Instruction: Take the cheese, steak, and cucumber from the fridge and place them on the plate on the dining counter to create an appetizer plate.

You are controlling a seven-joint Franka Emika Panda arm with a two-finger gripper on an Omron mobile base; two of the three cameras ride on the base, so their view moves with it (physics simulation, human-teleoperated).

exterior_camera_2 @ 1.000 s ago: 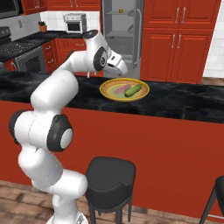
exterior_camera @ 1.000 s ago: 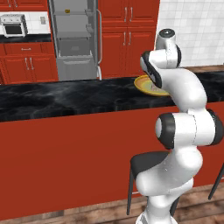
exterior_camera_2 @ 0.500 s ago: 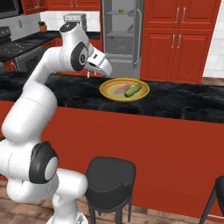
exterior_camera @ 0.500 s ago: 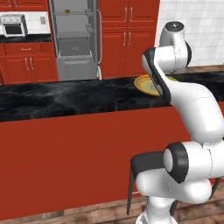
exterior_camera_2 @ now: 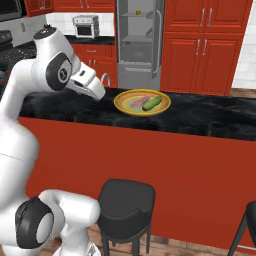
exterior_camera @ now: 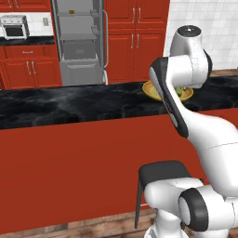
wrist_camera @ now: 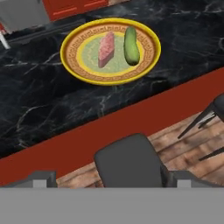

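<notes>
Broadly, the dining counter [exterior_camera: 69, 104] runs across the room as a long glossy black marbled top over a plain red front panel, with a dark stool [exterior_camera_2: 125, 197] drawn up against the front on a wooden floor. Behind it stands a wall of red cabinets [exterior_camera_2: 205, 47] under white tiles, with a small silver toaster oven [exterior_camera: 14, 27] on the back worktop at the far left. Between those cabinets the fridge [exterior_camera: 79, 42] stands open, its grey shelves and lower drawer showing; a small yellow-orange item, too small to identify, sits on its top shelf.

On the counter, around the middle of its depth, rests the plate [wrist_camera: 74, 65], yellow-rimmed with a pale greenish centre. Inside it the steak [wrist_camera: 106, 48] lies flat near the middle, and the cucumber [wrist_camera: 131, 45] lies just beside it, the two roughly parallel and not clearly touching. In the left base view much of the plate is hidden behind the arm.

The gripper [wrist_camera: 111, 179] hangs above the stool side of the counter, off the plate's edge and well apart from the food; its jaws are spread wide with nothing between them.
</notes>
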